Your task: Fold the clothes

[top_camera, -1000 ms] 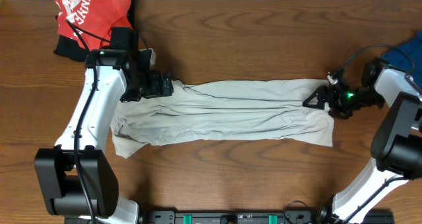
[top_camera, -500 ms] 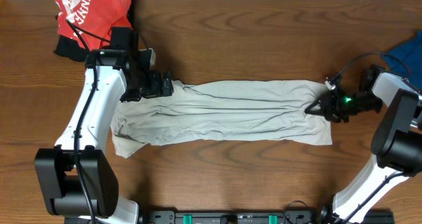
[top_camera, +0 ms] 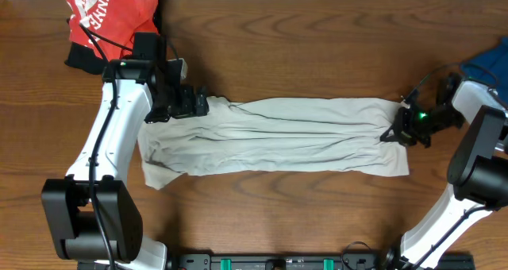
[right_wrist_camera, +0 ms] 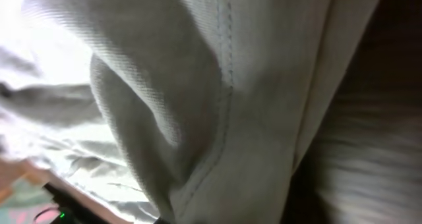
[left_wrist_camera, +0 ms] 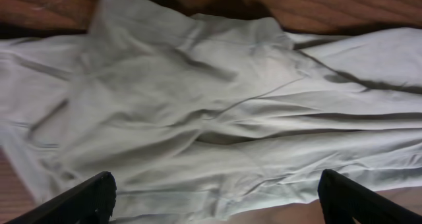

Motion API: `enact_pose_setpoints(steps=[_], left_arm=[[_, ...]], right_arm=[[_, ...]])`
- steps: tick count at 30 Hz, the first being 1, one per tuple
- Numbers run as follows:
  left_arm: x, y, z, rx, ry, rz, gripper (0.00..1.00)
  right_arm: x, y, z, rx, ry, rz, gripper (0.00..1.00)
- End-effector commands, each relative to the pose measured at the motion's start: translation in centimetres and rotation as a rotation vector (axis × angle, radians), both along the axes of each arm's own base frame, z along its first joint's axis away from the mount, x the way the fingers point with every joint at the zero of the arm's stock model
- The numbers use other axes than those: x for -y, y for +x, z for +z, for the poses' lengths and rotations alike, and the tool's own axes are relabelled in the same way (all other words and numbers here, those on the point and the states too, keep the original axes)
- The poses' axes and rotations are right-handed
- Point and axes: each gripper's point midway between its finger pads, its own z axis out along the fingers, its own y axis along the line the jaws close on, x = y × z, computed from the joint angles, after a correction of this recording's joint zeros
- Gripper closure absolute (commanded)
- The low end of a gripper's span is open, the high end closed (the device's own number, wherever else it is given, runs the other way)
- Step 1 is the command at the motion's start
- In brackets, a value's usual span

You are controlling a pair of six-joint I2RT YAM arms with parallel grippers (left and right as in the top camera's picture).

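Overhead view: pale beige shirt [top_camera: 270, 135] lies stretched in a long, wrinkled band across the middle of the wooden table [top_camera: 278, 48], running L to R between the two arms. Left gripper [top_camera: 200, 103] sits at the shirt's upper-left corner, fingers spread wide. Left wrist cam shows both dark fingertips [left_wrist_camera: 82, 199] far apart at the bottom corners of the frame, w/ creased fabric filling the space between them and nothing pinched. The tips hover above the cloth, not touching it. Right gripper [top_camera: 394, 133] meets the shirt's right edge abt halfway down, jaws pressed together and pinching the fabric there. Right wrist cam is filled w/ a close, bunched fold of beige cloth and a stitched seam [right_wrist_camera: 227, 85]; its own fingers not visible. Green light [top_camera: 421, 115] glows on the right arm near the wrist. Red garment [top_camera: 107, 16] w/ white lettering sits bunched at the table's far-left corner, behind the left arm and apart from the shirt. Blue cloth [top_camera: 488, 63] shows at the far-right edge, partly hidden by the right arm.
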Motion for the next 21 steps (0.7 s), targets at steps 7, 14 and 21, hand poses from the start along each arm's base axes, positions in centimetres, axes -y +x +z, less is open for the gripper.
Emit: enact_pose_setpoints(steps=[7,14,21], left_arm=[[-0.1,-0.3,0.1,-0.003,0.000,0.009,0.02],[-0.1,-0.2,0.1,-0.003,0.000,0.009,0.02],[-0.1,-0.3,0.1,-0.003,0.000,0.009,0.02]], right_arm=[[6.3,0.4,1.4,-0.107,-0.347,-0.032,0.99],[6.2,1.8,6.6,-0.030,-0.422,-0.034,0.99],[2.0,2.6,8.8,0.030,-0.475,0.076,0.99]])
